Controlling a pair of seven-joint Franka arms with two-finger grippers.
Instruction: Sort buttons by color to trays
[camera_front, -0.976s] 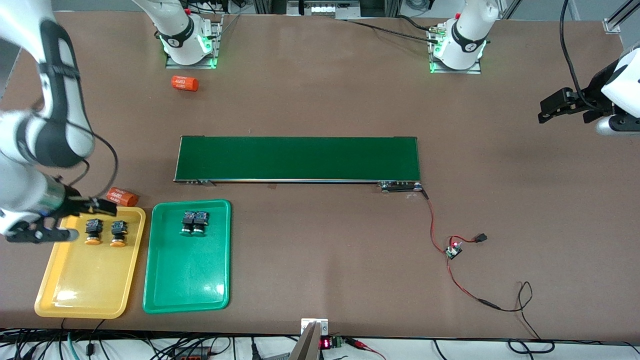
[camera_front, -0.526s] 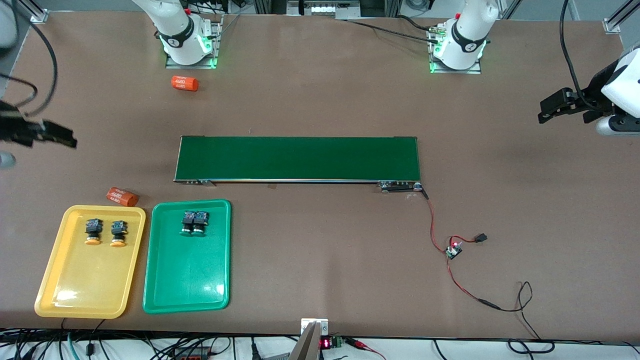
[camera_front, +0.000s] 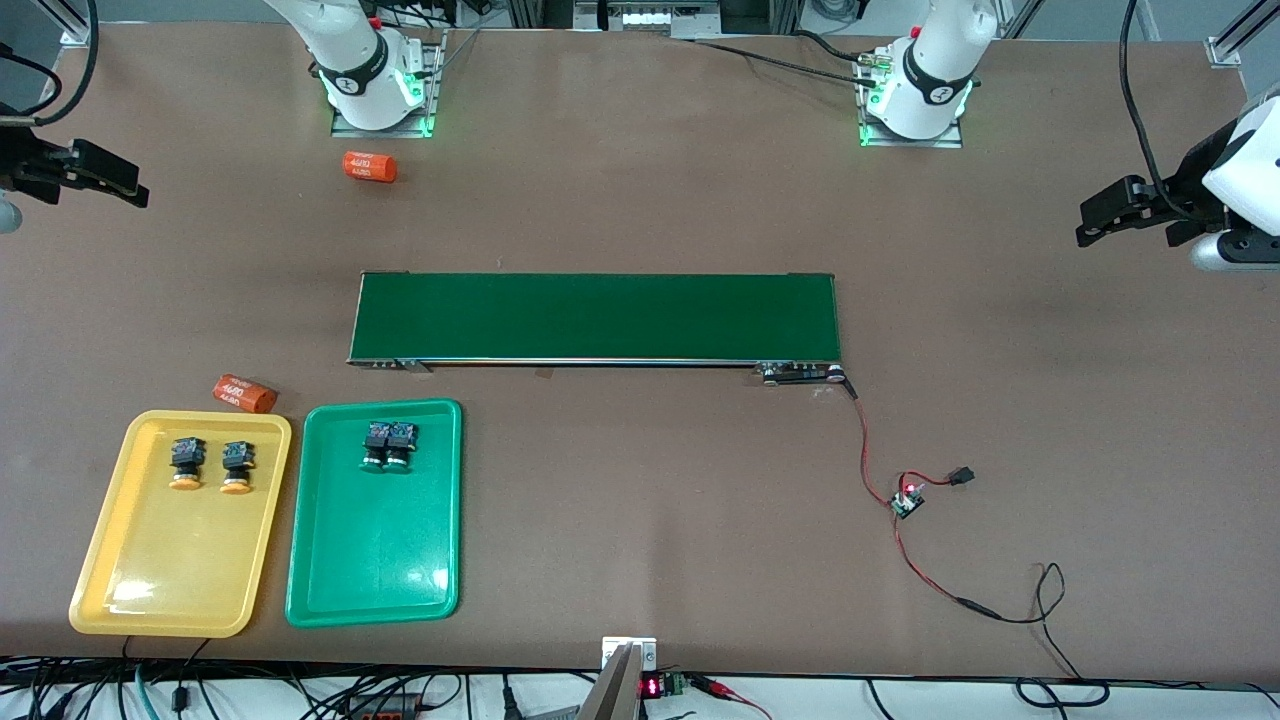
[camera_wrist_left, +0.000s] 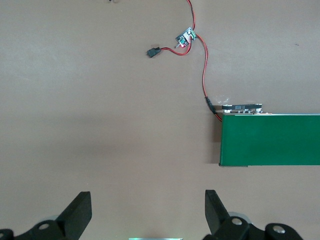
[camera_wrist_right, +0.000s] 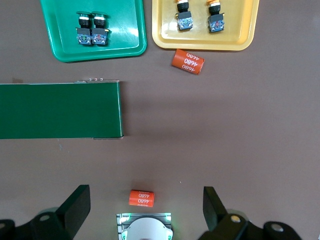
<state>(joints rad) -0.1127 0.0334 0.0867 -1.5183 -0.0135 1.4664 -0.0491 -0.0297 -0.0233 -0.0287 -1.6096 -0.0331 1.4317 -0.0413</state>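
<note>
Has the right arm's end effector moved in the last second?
Yes. The right end effector, open, has left the shallow yellow plastic tray and now hangs higher in the front view, level with the orange printed cylinder by its base.

Bare table lies open beside the green tray; an orange cylinder apparently touches the yellow tray.

Brown table under even light, cables along its edge.

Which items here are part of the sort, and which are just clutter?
Job: yellow-capped buttons in yellow tray; green-capped buttons in green tray.
Clutter: two orange cylinders, dark-green belt, wired circuit board.
</note>
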